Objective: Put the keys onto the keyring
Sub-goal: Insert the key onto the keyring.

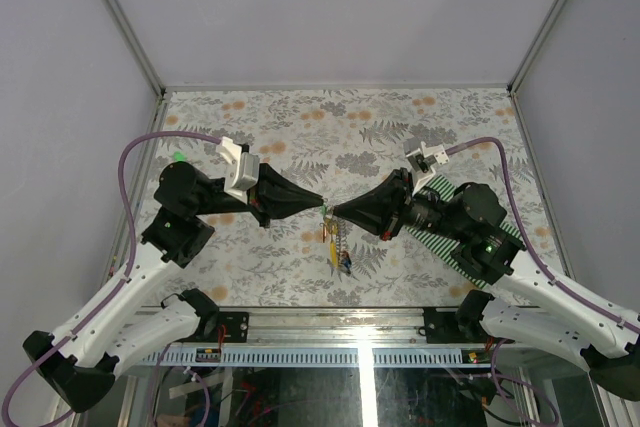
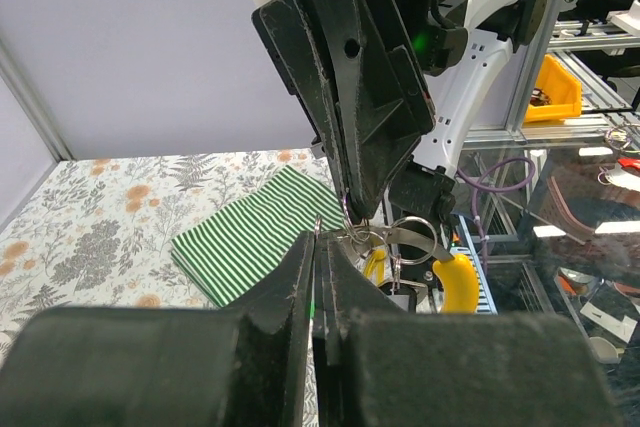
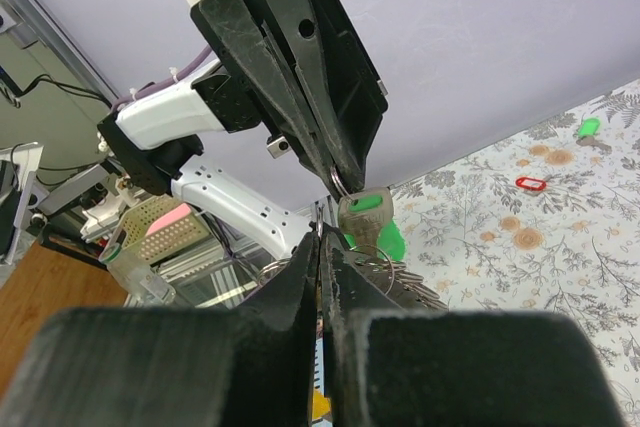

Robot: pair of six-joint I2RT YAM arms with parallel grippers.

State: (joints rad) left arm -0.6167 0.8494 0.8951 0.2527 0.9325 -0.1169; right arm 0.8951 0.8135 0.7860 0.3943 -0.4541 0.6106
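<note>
My two grippers meet tip to tip above the middle of the floral table (image 1: pixel 300 127). The left gripper (image 1: pixel 320 205) and the right gripper (image 1: pixel 338 212) are both shut, each pinching a thin wire loop of the silvery keyring (image 1: pixel 337 230). From it a bunch of keys (image 1: pixel 340 257) hangs down. In the right wrist view a green-headed key (image 3: pixel 365 209) dangles from the ring just under the left gripper's tip (image 3: pixel 340 182). In the left wrist view rings (image 2: pixel 412 235) and yellow key heads (image 2: pixel 457 282) hang beside the right gripper's tip (image 2: pixel 357 209).
A green-and-white striped mat (image 2: pixel 255 237) lies on the table under the right arm (image 1: pixel 470 217). A loose red loop (image 3: pixel 530 184) and a loose green key (image 3: pixel 588 127) rest on the floral cloth farther off. Grey walls enclose the table.
</note>
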